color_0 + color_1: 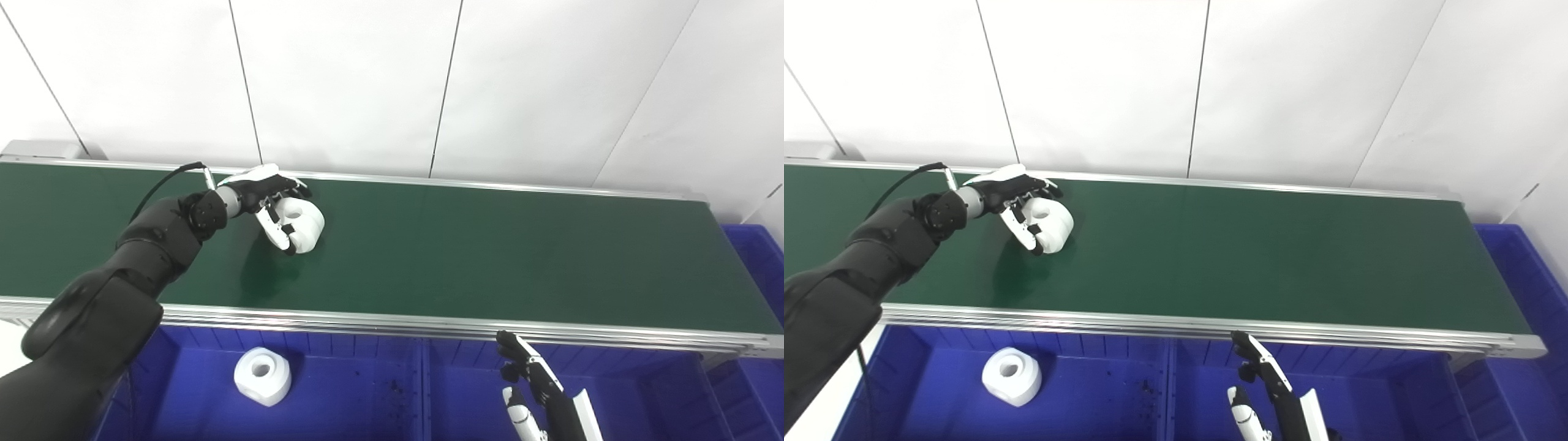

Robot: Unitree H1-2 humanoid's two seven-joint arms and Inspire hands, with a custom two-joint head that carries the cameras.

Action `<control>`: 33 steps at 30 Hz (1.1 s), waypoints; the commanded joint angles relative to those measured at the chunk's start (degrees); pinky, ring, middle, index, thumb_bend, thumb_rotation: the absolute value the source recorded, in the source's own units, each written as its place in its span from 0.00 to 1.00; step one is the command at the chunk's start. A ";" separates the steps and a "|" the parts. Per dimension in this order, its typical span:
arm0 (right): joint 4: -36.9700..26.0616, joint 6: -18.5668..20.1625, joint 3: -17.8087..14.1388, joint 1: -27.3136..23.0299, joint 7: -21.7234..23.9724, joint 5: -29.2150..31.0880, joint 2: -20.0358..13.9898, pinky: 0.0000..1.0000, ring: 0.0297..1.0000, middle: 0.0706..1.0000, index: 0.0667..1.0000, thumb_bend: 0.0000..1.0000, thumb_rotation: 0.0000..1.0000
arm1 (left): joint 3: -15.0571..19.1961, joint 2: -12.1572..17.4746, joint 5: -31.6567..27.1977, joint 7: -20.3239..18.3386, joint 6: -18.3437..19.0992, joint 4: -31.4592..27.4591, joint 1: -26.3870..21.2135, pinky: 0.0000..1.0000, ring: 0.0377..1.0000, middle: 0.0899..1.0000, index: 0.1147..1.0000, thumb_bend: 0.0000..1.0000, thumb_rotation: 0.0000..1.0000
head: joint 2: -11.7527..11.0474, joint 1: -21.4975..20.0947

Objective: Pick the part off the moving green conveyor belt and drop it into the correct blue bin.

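Nearest, along the bottom edge, two blue bins are seen side by side below the belt. The left bin [343,398] already holds a white ring-shaped part [262,375]; the right bin [643,392] shows only its floor around the right hand [530,380], which is raised over it with fingers spread and nothing held.

Beyond the metal rail, the green conveyor belt [490,251] runs left to right. On its left stretch the left hand [272,199] is wrapped over the task's part [301,225], a white ring with a central hole. The fingers are curled over its top and far side and the thumb is pressed against its near left face, so the part is judged to be gripped, though whether it is lifted off the belt cannot be told.

The left bin lies directly nearward of the held part, almost straight below it across the rail, so a pull toward the near side is what the drop is judged to depend on. The left arm is far closer than the right.
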 commanded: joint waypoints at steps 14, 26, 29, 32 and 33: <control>-3.05 -1.00 -0.36 -0.22 -0.13 0.33 0.34 0.80 0.85 0.86 0.86 0.32 0.86 | 2.29 2.08 -1.35 2.61 -1.73 0.49 0.20 0.47 0.42 0.49 0.49 0.50 0.00 | 0.13 0.13; -2.34 -1.39 -0.20 -0.98 0.00 0.90 0.31 0.80 0.84 0.86 0.85 0.31 0.84 | 5.02 2.17 -2.63 8.72 -5.84 0.53 0.37 0.32 0.40 0.43 0.43 0.50 0.00 | 0.00 0.38; -2.21 -1.46 -0.28 -1.16 -0.11 0.55 0.25 0.79 0.84 0.85 0.85 0.31 0.84 | 5.40 2.14 -2.55 10.61 -6.16 0.07 0.55 0.25 0.38 0.40 0.44 0.50 0.00 | 0.00 0.31; -2.28 -1.43 -0.30 -1.27 -0.04 0.53 0.12 0.79 0.84 0.85 0.85 0.31 0.85 | 5.97 2.14 -2.96 11.61 -7.25 0.01 0.72 0.23 0.37 0.39 0.44 0.50 0.00 | 0.01 0.30; -2.21 -1.51 -0.34 -1.29 -0.05 0.63 0.08 0.79 0.84 0.85 0.85 0.31 0.85 | 6.12 2.13 -2.96 11.75 -7.22 0.09 0.67 0.23 0.37 0.39 0.44 0.50 0.00 | 0.00 0.34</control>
